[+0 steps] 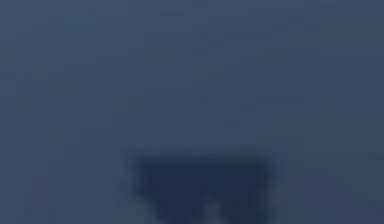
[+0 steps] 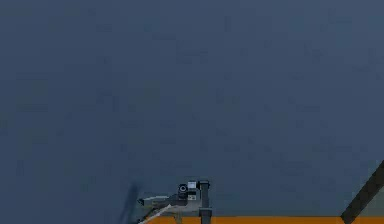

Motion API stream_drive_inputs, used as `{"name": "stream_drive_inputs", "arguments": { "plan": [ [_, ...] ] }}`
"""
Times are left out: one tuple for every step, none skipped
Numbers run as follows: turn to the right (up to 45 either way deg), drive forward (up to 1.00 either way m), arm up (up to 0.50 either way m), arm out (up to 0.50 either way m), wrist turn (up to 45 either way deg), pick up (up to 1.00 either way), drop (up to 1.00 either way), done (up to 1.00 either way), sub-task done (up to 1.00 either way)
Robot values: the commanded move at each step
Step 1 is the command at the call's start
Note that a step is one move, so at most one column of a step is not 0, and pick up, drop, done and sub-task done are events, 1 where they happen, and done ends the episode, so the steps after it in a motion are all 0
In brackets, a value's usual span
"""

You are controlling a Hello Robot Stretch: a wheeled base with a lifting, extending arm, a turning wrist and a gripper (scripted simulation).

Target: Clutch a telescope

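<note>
Blue-grey wall [image 1: 190, 70] stands close ahead of you in the forward view. In the arm side view you see the arm [image 2: 205, 207] rise from the bottom edge just right of the middle, with its white marker squares [image 2: 190, 187] at the far end. The gripper [image 2: 152, 202] reaches left from there, low against the same plain wall and just above a thin orange strip [image 2: 285, 219] along the bottom. With bare wall behind its fingers [image 2: 146, 201], it holds nothing. A dark slanted bar [image 2: 368, 198] crosses the lower right corner. You cannot tell where the telescope lies relative to the gripper.
</note>
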Motion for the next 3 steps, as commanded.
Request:
{"name": "stream_drive_inputs", "arguments": {
  "plan": [
    [0.0, 0.0, 0.0, 0.0, 45.0, 0.0, 0.0, 0.0, 0.0],
    [0.0, 0.0, 0.0, 0.0, 30.0, 0.0, 0.0, 0.0, 0.0],
    [0.0, 0.0, -0.3, 0.0, 0.0, 0.0, 0.0, 0.0, 0.0]
  ]
}}
